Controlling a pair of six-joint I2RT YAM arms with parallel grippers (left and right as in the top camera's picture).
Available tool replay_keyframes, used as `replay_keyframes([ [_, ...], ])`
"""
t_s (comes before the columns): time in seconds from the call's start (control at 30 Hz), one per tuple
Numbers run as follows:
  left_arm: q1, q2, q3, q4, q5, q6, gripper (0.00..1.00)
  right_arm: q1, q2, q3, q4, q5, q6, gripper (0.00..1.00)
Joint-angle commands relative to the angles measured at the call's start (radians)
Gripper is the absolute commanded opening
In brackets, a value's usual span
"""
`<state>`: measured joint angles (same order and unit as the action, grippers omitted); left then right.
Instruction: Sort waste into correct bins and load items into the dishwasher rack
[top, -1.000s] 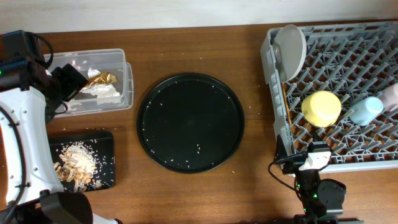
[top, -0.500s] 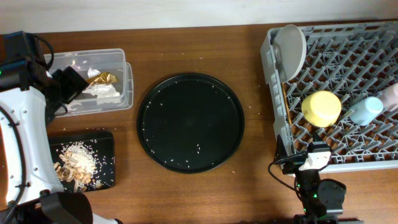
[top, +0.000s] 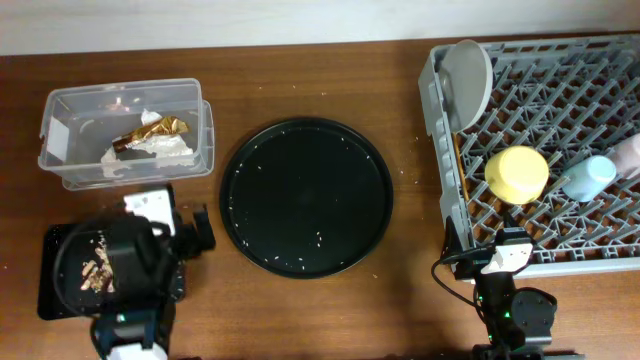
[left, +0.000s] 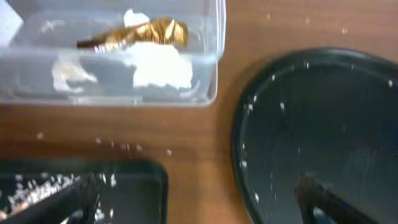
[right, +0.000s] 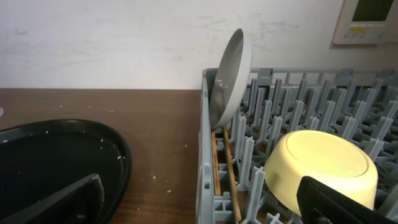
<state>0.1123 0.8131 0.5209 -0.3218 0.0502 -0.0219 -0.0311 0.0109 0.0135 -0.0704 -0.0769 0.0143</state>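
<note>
The clear tub (top: 60, 150) holds the gold-and-brown wrapper (top: 152, 131) and white napkins (top: 172, 150); the left wrist view shows the tub (left: 211, 74), wrapper (left: 134, 34) and napkins (left: 155, 65) too. The flat black tray (top: 50, 295) holds food scraps (top: 95, 270), mostly hidden by my left arm. My left gripper (top: 197, 232) is open and empty beside that tray (left: 137, 186). The dishwasher rack (top: 560, 250) holds the upright plate (top: 467, 80), yellow bowl (top: 517, 172), pale blue cup (top: 590, 178), white cup (top: 630, 152) and chopsticks (right: 227, 168). My right gripper (top: 490, 262) is open and empty at the rack's front left corner.
The large round black tray (top: 305, 197) lies mid-table with a few white grains on it. Crumbs are scattered on the wood around it. The right wrist view shows the plate (right: 230, 78), the bowl (right: 323, 165) and a wall behind the rack.
My left arm has left the spot over the clear tub and folded down to the front left, over the flat black tray. The right arm has not moved.
</note>
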Motion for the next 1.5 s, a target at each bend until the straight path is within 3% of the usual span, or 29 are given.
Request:
replay_keyframes([
  [0.0, -0.001, -0.153, -0.218, 0.187, 0.038, 0.019, 0.99, -0.006, -0.007, -0.008, -0.002, 0.002, -0.007, 0.98],
  [0.17, -0.001, -0.265, -0.433, 0.457, 0.087, 0.019, 0.99, -0.006, -0.007, -0.008, -0.002, 0.002, -0.007, 0.98],
  [0.23, -0.001, -0.361, -0.515, 0.498, 0.089, 0.019, 0.99, -0.006, -0.007, -0.008, -0.002, 0.002, -0.007, 0.98],
  [0.33, -0.001, -0.481, -0.512, 0.414, 0.073, 0.02, 0.99, -0.006, -0.007, -0.008, -0.002, 0.002, -0.007, 0.98],
  [0.4, -0.001, -0.596, -0.512, 0.244, 0.022, 0.019, 0.99, -0.006, -0.007, -0.008, -0.002, 0.002, -0.007, 0.98],
  [0.67, -0.003, -0.808, -0.512, 0.239, -0.004, 0.019, 0.99, -0.006, -0.007, -0.008, -0.002, 0.002, -0.007, 0.98],
  [1.47, -0.012, -0.808, -0.512, 0.241, -0.017, 0.019, 0.99, -0.006, -0.007, -0.008, -0.002, 0.002, -0.007, 0.98],
])
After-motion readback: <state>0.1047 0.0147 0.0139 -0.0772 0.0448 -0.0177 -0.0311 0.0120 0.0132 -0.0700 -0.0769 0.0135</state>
